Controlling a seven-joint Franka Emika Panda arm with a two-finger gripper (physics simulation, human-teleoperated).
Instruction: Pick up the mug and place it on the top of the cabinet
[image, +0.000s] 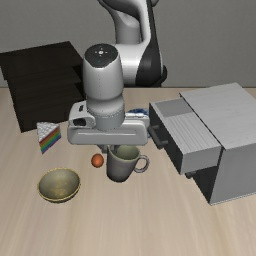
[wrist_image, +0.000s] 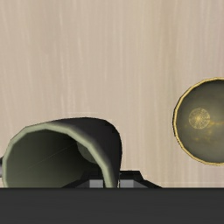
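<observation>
The olive-grey mug (image: 125, 165) stands upright on the wooden table, its handle toward the exterior view's right. My gripper (image: 113, 150) is down at the mug's rim from above. In the wrist view the mug (wrist_image: 61, 153) shows its open mouth, and its wall opposite the handle runs between my fingertips. The gripper (wrist_image: 112, 178) is shut on that wall, one finger inside and one outside. The grey cabinet (image: 225, 125) stands at the exterior view's right, its flat top bare.
The cabinet's upper drawer (image: 175, 130) is pulled out toward the mug. An olive bowl (image: 59, 185) (wrist_image: 206, 121) sits on the table nearby. A small orange ball (image: 97, 160) lies beside the mug. A rainbow-striped wedge (image: 47, 138) and a black box (image: 45, 75) are at the left.
</observation>
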